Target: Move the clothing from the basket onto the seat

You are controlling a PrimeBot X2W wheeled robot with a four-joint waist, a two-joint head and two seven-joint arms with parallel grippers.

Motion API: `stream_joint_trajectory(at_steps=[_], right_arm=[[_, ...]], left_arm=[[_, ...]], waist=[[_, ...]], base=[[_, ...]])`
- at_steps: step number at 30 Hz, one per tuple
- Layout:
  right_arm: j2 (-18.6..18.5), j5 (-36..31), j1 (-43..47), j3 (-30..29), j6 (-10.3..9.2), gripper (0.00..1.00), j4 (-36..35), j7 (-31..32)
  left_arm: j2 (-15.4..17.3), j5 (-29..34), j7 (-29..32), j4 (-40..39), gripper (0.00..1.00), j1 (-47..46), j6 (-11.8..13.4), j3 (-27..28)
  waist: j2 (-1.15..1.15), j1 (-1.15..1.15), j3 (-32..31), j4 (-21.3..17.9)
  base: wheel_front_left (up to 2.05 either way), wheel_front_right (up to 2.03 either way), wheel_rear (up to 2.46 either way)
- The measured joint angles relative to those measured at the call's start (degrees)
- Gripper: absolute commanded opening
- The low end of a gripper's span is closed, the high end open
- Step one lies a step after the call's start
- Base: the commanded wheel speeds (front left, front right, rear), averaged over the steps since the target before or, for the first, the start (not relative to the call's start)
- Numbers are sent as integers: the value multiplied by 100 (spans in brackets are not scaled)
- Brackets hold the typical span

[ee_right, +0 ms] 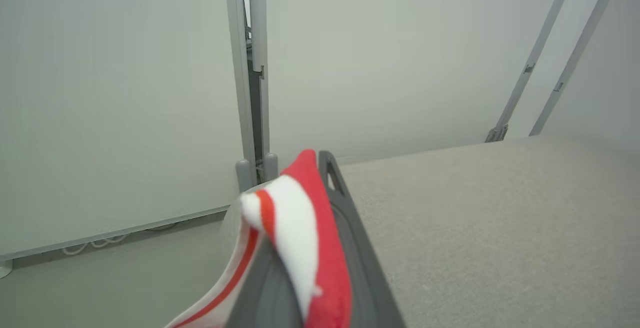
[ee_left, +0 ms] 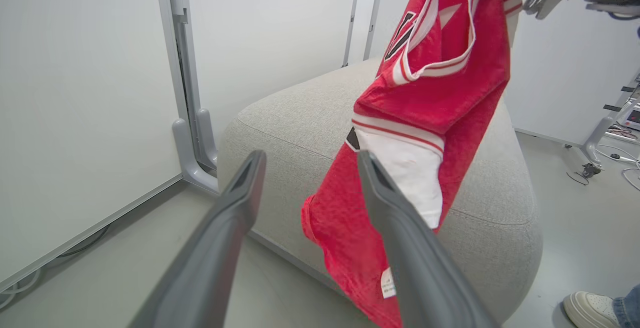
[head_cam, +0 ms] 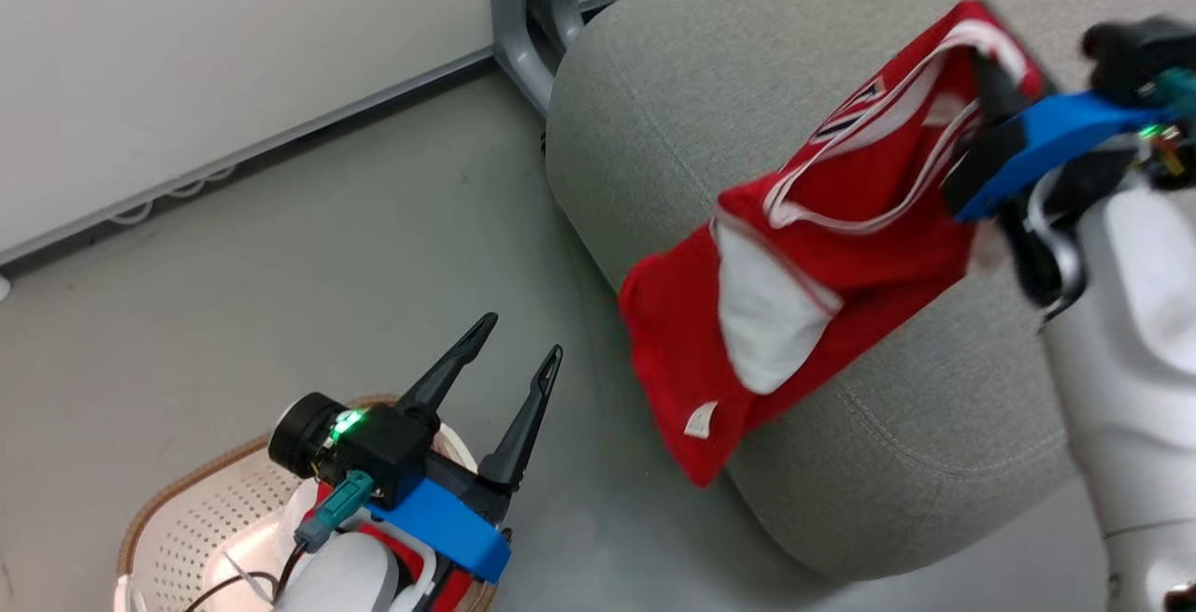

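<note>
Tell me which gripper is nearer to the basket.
Left. The left gripper hangs open right over the basket at the head view's lower left; the right gripper is well away over the sofa, shut on the red jersey.

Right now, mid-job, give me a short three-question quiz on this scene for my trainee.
1. True or false: the left tool is open and empty.
2. The red jersey hangs from: A) the right tool; B) a wall hook; C) a person's hand.
3. Short answer: apart from that jersey, where does more red cloth lie?

Key: 1 true. 2 A. 3 in the basket, under the left arm.
</note>
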Motion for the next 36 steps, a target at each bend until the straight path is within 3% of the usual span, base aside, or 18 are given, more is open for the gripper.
stream_joint_trajectory(at_steps=[11,18,22,29,36], right_arm=[[-1414,-319,-1413,-1976,0,0,-761,779],[-1728,-513,-1603,-2606,0,0,-1133,921],[-1711,-611,-1399,-2893,0,0,-1144,873],[-1095,-676,-764,-3482,0,0,-500,413],[-901,-737,-653,-3623,0,0,21,163]], left_arm=[[272,56,0,-396,100,-867,0,-379],[389,99,1,-581,100,-1160,0,-466],[426,118,0,-683,100,-1278,0,-488],[502,151,0,-755,100,-1532,0,-534],[509,151,1,-717,100,-1573,0,-472]], waist=[[0,1,1084,526],[0,1,1693,837],[0,1,2036,1014],[0,1,2544,1327],[0,1,2626,1423]], base=[[0,0,0],[0,0,0],[0,0,0],[0,0,0],[0,0,0]])
